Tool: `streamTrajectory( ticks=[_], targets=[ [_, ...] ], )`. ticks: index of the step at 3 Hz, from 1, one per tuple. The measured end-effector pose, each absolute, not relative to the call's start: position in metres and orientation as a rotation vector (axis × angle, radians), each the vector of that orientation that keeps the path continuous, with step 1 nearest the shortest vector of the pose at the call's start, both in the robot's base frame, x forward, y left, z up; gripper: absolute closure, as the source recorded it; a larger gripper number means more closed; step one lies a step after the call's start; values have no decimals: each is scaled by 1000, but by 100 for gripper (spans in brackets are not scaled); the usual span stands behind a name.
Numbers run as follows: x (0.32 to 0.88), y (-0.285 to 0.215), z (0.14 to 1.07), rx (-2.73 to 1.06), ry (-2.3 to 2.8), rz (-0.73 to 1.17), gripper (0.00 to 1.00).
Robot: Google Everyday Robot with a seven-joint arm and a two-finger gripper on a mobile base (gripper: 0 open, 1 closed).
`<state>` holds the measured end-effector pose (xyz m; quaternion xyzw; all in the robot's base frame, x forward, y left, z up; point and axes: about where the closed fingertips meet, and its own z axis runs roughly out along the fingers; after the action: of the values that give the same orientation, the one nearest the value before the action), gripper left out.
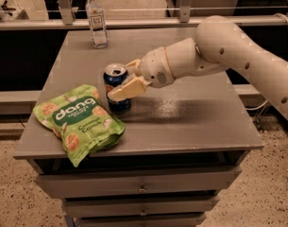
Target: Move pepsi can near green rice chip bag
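1. The gripper (120,82) is hanging over the left-middle of the counter (190,117). Its jaws are releasing the pepsi can (120,105), one finger crossing its front and the other reaching behind its rim.
2. The pepsi can is standing upright, dark blue with a silver top, just beside the upper right edge of the green rice chip bag (80,123). I cannot tell whether its base is resting on the counter.
3. The move is looking nearly finished; backing away is probably what is remaining.
4. The bag is lying flat and crinkled at the front left.
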<state>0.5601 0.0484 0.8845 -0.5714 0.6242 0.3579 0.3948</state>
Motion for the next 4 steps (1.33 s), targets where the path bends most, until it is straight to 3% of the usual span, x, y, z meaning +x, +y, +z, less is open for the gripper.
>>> streamTrajectory(
  ticks=[1, 2, 3, 4],
  targets=[
    [558, 46, 884, -1462, 1583, 890, 15],
    [559, 42, 883, -1452, 1594, 882, 0],
    [570, 18, 894, -1396, 1617, 829, 0],
    [589, -37, 930, -1289, 1602, 742, 0]
  ],
)
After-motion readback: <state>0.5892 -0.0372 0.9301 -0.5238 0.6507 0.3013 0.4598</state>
